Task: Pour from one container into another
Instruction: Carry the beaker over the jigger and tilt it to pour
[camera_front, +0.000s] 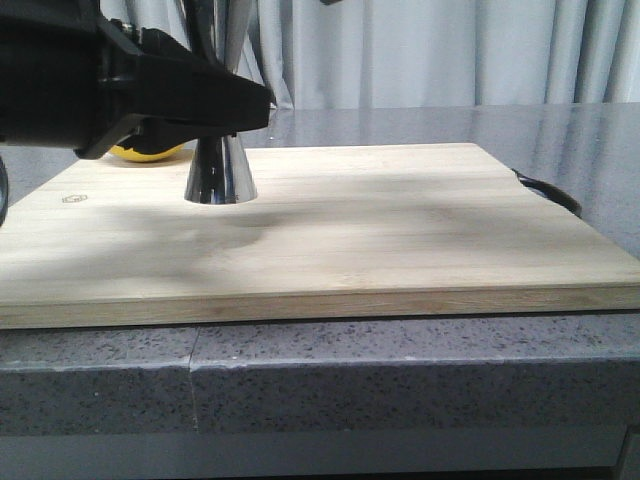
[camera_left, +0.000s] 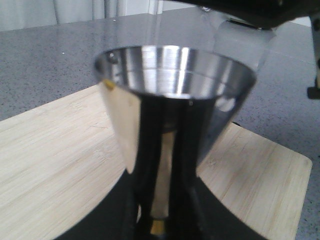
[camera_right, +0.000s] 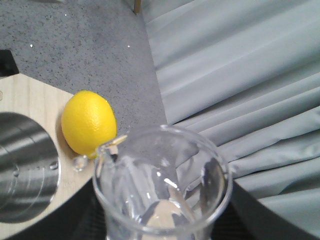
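The shiny metal hourglass-shaped jigger (camera_left: 175, 110) is clamped in the left fingers (camera_left: 165, 200) near the pale wooden board's (camera_front: 400, 230) far left corner, and the small clear glass beaker (camera_right: 162, 185) is gripped by the right fingers, unseen, beside it; spillage is risked if its lip is misaligned.

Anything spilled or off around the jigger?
A small drop hangs at the beaker's lip beside the jigger rim, with more inside the jigger. Beaker is held tilted. No puddle or damage visible.

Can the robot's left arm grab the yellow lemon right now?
Probably not right now. The left gripper seems to have its jaws closed around the metal jigger, so it is busy. The lemon sits beside the jigger on the wooden board, so it would need to let go first.
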